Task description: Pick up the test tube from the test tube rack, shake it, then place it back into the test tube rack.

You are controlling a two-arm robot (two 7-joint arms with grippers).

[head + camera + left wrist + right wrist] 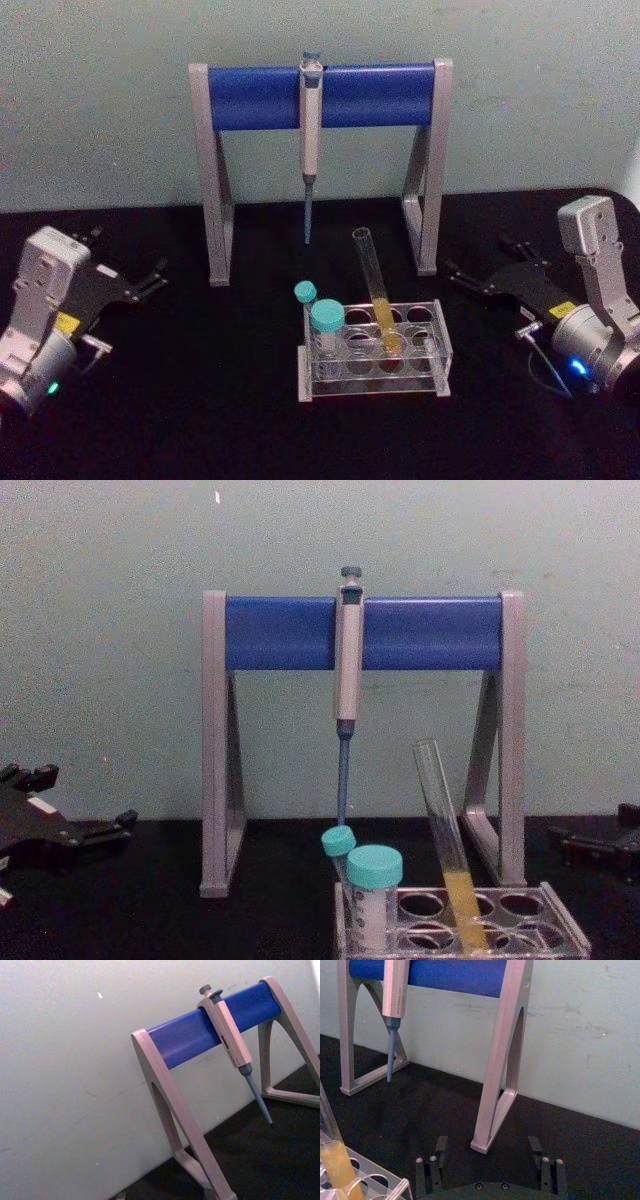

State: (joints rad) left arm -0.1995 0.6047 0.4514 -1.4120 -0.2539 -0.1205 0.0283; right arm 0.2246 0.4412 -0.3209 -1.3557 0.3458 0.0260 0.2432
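The test tube (374,288), long, clear and capless with yellow liquid at its bottom, leans in a middle hole of the clear test tube rack (425,366) at the table's centre front. Both also show in the chest view, the tube (444,825) slanting out of the rack (563,923). My left gripper (125,257) is held open above the table far to the left, well apart from the rack. On the right my right gripper (482,258) is held open, with nothing between its fingers (441,1145). The right wrist view catches the tube's yellow end (333,1164).
Two teal-capped tubes (327,322) stand in the rack's left side. Behind the rack stands a grey-and-blue pipette stand (260,97) with a pipette (311,135) hanging from its bar. Black table stretches on both sides of the rack.
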